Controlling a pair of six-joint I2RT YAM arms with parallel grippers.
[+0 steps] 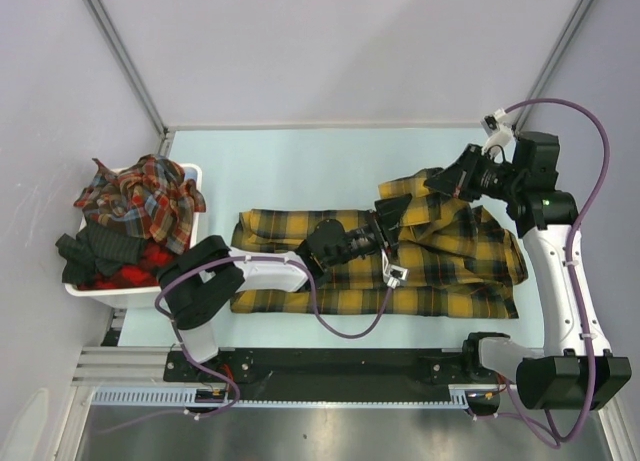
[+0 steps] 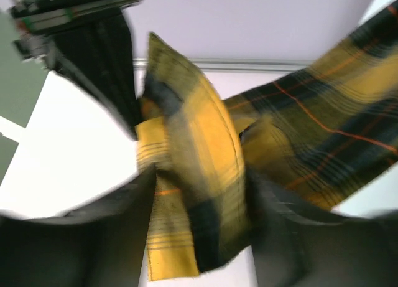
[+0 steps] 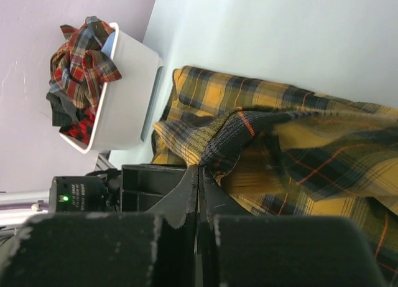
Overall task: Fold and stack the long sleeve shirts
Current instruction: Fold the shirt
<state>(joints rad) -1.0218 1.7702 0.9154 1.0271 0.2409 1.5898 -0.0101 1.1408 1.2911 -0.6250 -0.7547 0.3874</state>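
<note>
Left pincer (image 1: 393, 213) closing on mustard plaid shirt (image 1: 280, 227), right pincer (image 3: 199, 170) closed on same shirt

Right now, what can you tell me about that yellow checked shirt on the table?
The mustard-yellow shirt looks like soft flannel, checked in black with thin red lines. It lies lengthwise across the pale table, flat on its left part and rumpled on its right. The left gripper is closing on a bunched fold near its middle. The right gripper is shut on an edge at its far right side, holding that part raised.
</note>
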